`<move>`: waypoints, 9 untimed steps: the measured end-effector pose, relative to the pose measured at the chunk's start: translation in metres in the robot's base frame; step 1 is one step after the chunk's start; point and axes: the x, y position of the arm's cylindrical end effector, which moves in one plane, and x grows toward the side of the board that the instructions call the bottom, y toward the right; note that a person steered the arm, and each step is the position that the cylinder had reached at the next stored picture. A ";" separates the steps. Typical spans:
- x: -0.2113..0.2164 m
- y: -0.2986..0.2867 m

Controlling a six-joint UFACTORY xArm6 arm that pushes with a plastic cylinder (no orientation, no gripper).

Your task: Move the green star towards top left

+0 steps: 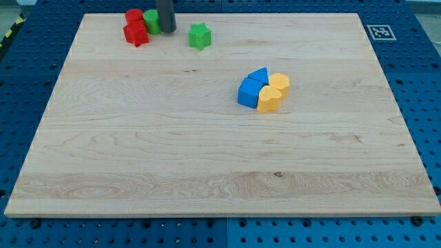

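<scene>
Wooden board (138, 158) fills the view. Blue/yellow cluster right of centre: blue cube (248, 93), blue triangle (260, 74), yellow blocks (269, 99) and (280, 83), all touching. Top-left corner: two red blocks (136, 33), (134, 16), green round block (151, 20). Green star (200, 36) near top edge, right of that group, apart. My tip (167, 30) sits between green round block and star. No jaws on this rod.

pale matt wooden board (207, 158), blue pegboard (413, 69)
</scene>
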 end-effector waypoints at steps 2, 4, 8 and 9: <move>0.000 -0.027; 0.000 0.060; 0.034 0.149; 0.046 0.127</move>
